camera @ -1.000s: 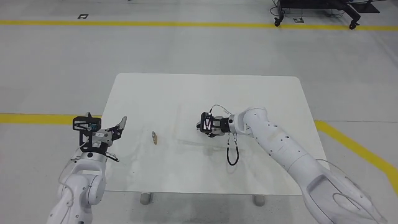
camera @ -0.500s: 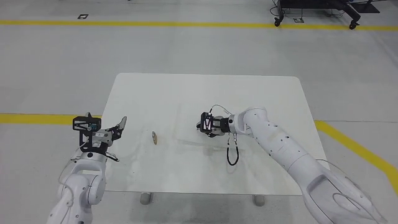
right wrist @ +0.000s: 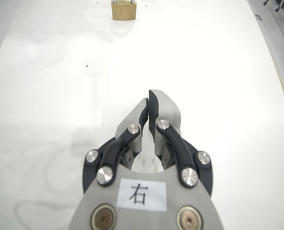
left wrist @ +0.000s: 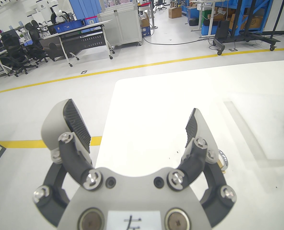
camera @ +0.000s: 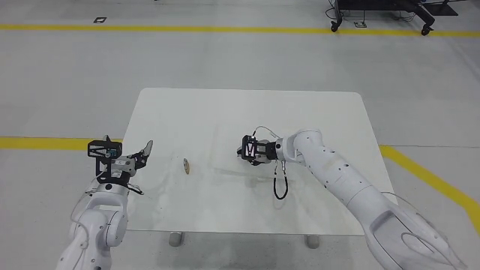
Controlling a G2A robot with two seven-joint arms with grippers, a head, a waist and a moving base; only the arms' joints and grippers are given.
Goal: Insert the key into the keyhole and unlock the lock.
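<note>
The brass padlock (camera: 185, 166) is on the left half of the white tabletop (camera: 300, 112), a little closer to the near edge than to the far edge. In the right wrist view the padlock (right wrist: 124, 9) turns its broad face to the camera. Its silver shackle points away from the table surface, and both legs sit in the body. It seems to stand upright.

The right gripper (camera: 247, 151) is near the middle of the tabletop, apart from the padlock and pointing at it. Its pads (right wrist: 153, 107) are pressed together. I cannot tell if something thin is between them. A black cable loop (camera: 280, 187) hangs from this arm over the table.

The left gripper (left wrist: 132, 111) is at the left edge of the tabletop with its fingers spread wide and holds nothing. The padlock stands on the table some way to the right of it.
</note>
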